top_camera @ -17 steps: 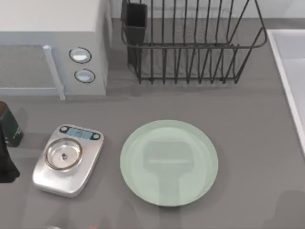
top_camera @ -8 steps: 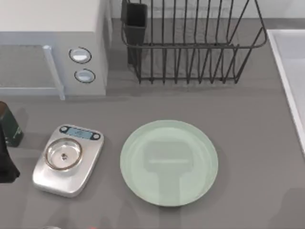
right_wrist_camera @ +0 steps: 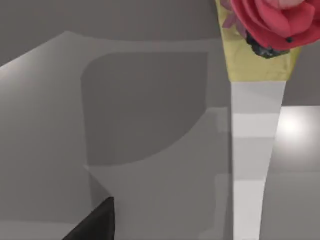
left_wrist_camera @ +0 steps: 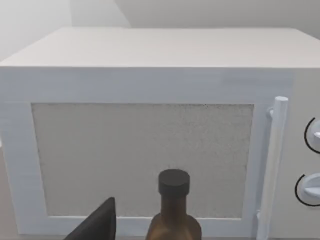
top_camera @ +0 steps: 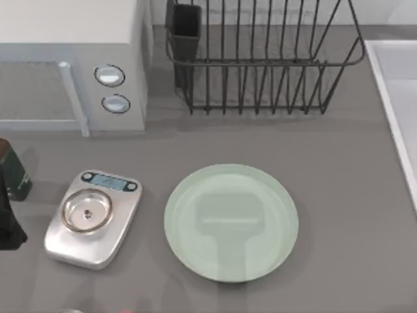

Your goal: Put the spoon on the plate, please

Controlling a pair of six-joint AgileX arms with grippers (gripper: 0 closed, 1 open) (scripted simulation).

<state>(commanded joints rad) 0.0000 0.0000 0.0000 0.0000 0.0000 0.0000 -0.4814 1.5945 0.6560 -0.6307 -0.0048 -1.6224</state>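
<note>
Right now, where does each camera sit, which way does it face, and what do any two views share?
Top: above the table, looking down on the plate, scale, microwave and rack; the left arm is at the left edge.
Left wrist: on the left arm, facing the microwave's door past a bottle; a dark tip of the left hand shows.
Right wrist: on the right arm, looking at a grey surface and a rose; a dark tip of the right hand shows.
Shared: top and left wrist both show the microwave.

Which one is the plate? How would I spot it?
Start at the black wire dish rack at the back of the grey table. The plate lies just in front of it: big, round, pale mint green, bare, wider than the silver scale to its left.
</note>
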